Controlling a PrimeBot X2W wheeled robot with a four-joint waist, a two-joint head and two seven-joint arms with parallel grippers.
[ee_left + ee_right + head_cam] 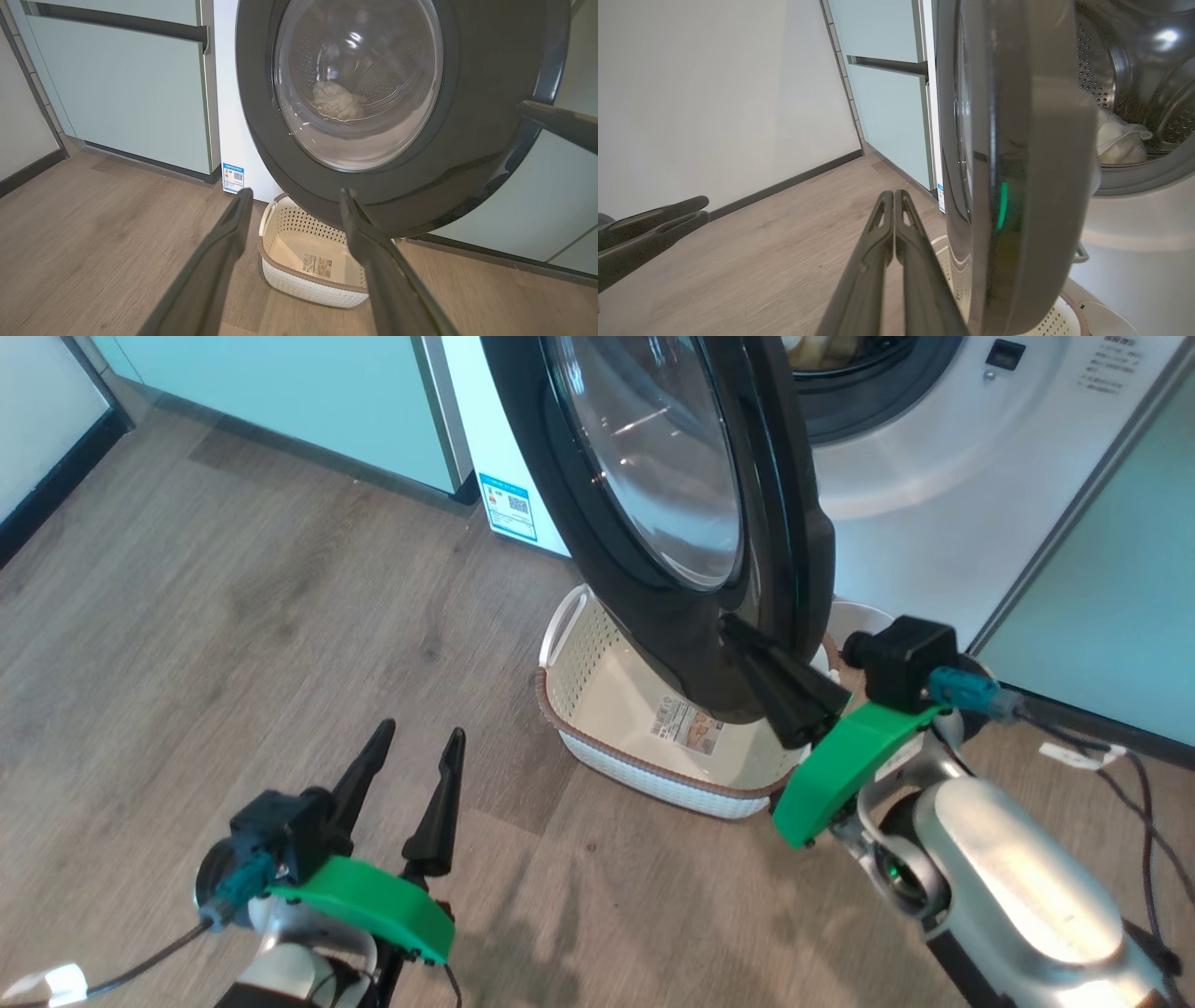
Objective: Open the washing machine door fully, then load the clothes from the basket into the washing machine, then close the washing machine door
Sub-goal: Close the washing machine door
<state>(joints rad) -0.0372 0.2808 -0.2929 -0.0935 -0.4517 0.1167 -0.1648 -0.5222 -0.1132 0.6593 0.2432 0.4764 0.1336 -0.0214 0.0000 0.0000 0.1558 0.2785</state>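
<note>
The clothes [336, 100] are seen inside the washing machine [934, 457] drum; the basket [597, 658] on the floor below is found empty. The door [653, 476] is half open, with the clenched, empty right claw [733, 630] set at its lower rim and the left claw [420, 733] held released. Only closing is judged left.

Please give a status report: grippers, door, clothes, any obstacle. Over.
Left gripper open, over the floor. Right gripper shut, tips at the washing machine door lower edge. Door partly open; clothes in the drum; basket empty, below the door.
</note>
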